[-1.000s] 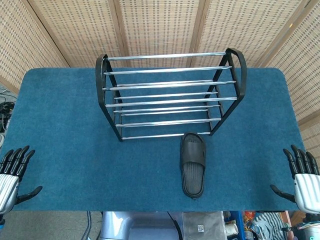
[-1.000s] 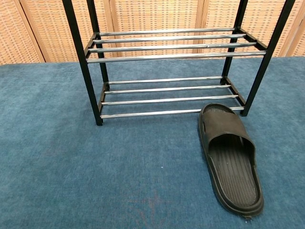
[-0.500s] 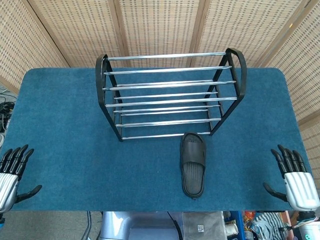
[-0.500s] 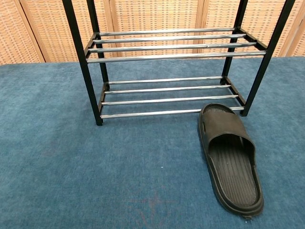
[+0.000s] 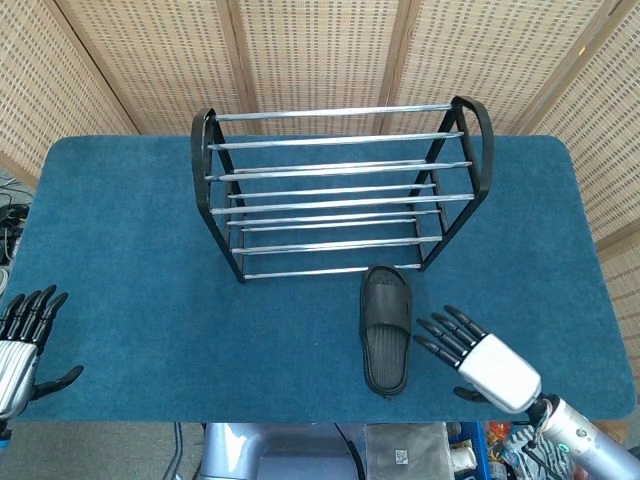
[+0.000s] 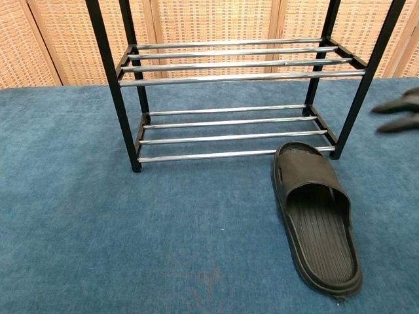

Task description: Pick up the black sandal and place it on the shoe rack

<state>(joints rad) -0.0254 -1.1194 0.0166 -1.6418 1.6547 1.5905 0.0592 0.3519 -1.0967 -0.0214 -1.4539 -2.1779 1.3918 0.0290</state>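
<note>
The black sandal lies flat on the blue table cover, toe toward the shoe rack and just in front of its right leg; the chest view shows the sandal sole-down beside the rack. My right hand hovers a short way right of the sandal's heel, fingers spread and empty, not touching it. Its dark fingertips enter the chest view at the right edge. My left hand stays at the table's front left corner, fingers apart, holding nothing.
The rack has three tiers of chrome rods between black end frames. Woven screens stand behind the table. Blue cover stretches left of the rack and sandal.
My right hand has swung in from the table's front right corner leftward toward the sandal and now shows in the chest view. The left hand and sandal have stayed put.
</note>
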